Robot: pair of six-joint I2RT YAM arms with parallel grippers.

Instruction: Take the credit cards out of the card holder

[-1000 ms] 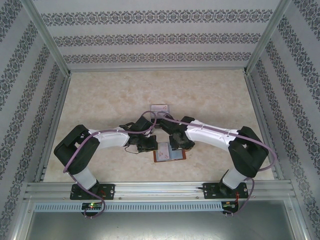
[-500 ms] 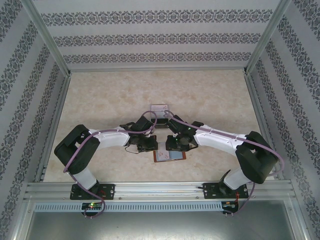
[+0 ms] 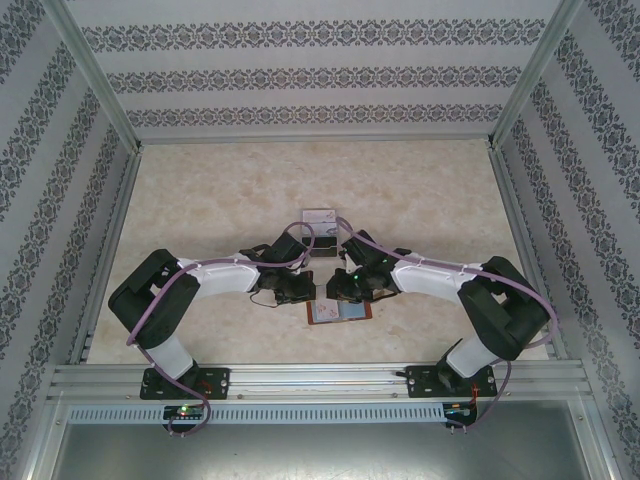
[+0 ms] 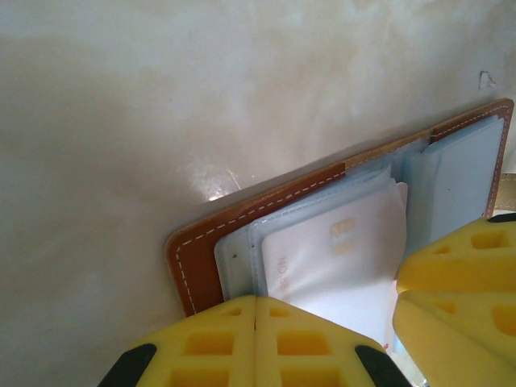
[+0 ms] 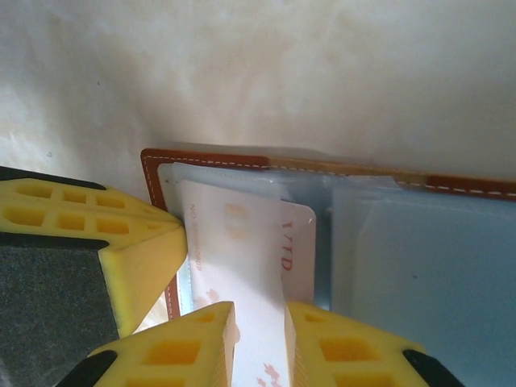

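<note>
Left fingers (image 5: 121,242), clenched, pin card holder (image 5: 201,159) at 9 o'clock of white credit card (image 5: 242,258). Right fingers (image 5: 347,355) straddle it, grasp unclear; shallow pinch may slip.

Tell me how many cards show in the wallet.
1: a white card partly out of a frosted sleeve on the open wallet's left half. More may be hidden in other sleeves.

White shells, black joints and purple cables (image 3: 300,256) clothe left arm (image 3: 215,273) and right arm (image 3: 432,273); pincer fingers (image 4: 306,318) yellow, pocketed, perhaps foam.
</note>
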